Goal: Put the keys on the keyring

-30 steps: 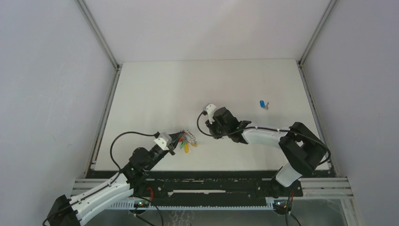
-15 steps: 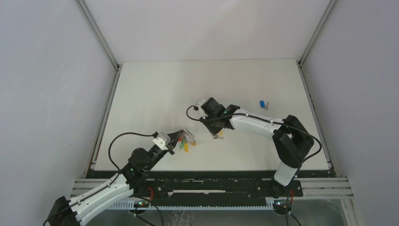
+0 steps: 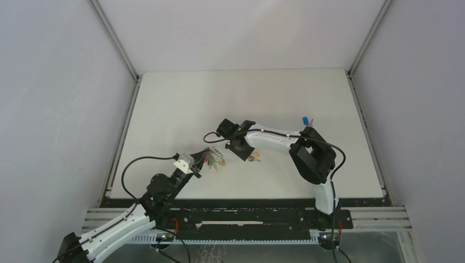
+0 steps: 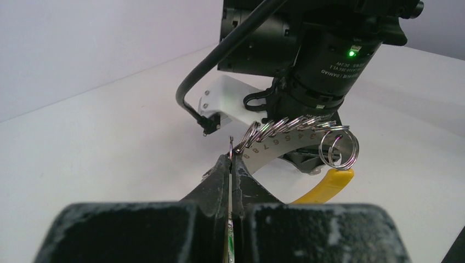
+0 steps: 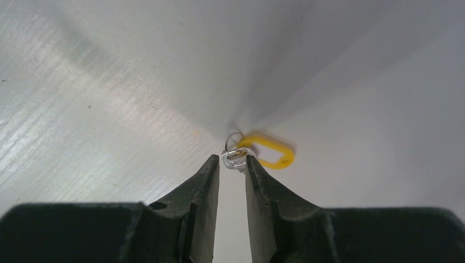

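Note:
My left gripper (image 3: 203, 161) is shut on the keyring (image 3: 217, 155), a silver ring and chain with coloured capped keys. In the left wrist view its jaws (image 4: 231, 160) pinch the thin ring edge-on. The chain (image 4: 285, 125) runs right to a small ring (image 4: 339, 149) with a yellow tag (image 4: 324, 186). My right gripper (image 3: 247, 154) is just right of the keyring. In the right wrist view its jaws (image 5: 232, 159) are closing on a small silver key (image 5: 234, 160) with a yellow-orange tag (image 5: 270, 151) at their tips. The blue key (image 3: 305, 121) lies on the table at the right.
The right arm's wrist body (image 4: 307, 60) fills the upper part of the left wrist view, very close behind the chain. The white table (image 3: 181, 109) is ringed by grey walls and metal rails (image 3: 124, 126).
My right gripper has turned above the yellow-tagged key and still sits beside the keyring. My left gripper has shifted slightly up and left with the keyring.

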Controlling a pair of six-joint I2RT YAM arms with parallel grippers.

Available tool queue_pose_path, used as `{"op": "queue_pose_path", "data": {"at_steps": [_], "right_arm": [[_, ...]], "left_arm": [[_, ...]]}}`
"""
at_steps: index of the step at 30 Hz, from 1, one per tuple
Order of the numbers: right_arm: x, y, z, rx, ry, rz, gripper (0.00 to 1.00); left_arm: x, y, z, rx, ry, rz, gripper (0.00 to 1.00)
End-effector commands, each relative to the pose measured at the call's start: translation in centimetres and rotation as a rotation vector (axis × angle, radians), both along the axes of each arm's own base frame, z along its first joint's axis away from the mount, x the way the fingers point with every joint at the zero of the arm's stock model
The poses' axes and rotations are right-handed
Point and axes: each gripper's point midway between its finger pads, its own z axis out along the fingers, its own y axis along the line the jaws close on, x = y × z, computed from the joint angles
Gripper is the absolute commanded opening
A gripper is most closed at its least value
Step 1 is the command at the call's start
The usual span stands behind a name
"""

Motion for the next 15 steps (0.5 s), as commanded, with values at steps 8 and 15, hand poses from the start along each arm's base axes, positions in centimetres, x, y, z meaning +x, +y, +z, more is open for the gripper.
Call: {"op": "queue_pose_path", "data": {"at_steps": [8, 15], "right_arm": [[0.3, 0.5, 0.1, -0.128, -0.037, 0.059, 0.23], [0.5, 0.7, -0.5, -0.173, -0.049, 0.070, 0.22]], "left_arm": [[0.0, 0.4, 1.1, -0.039, -0.039, 0.017, 0.00], [0.0, 0.4, 1.1, -0.038, -0.039, 0.015, 0.00]]}}
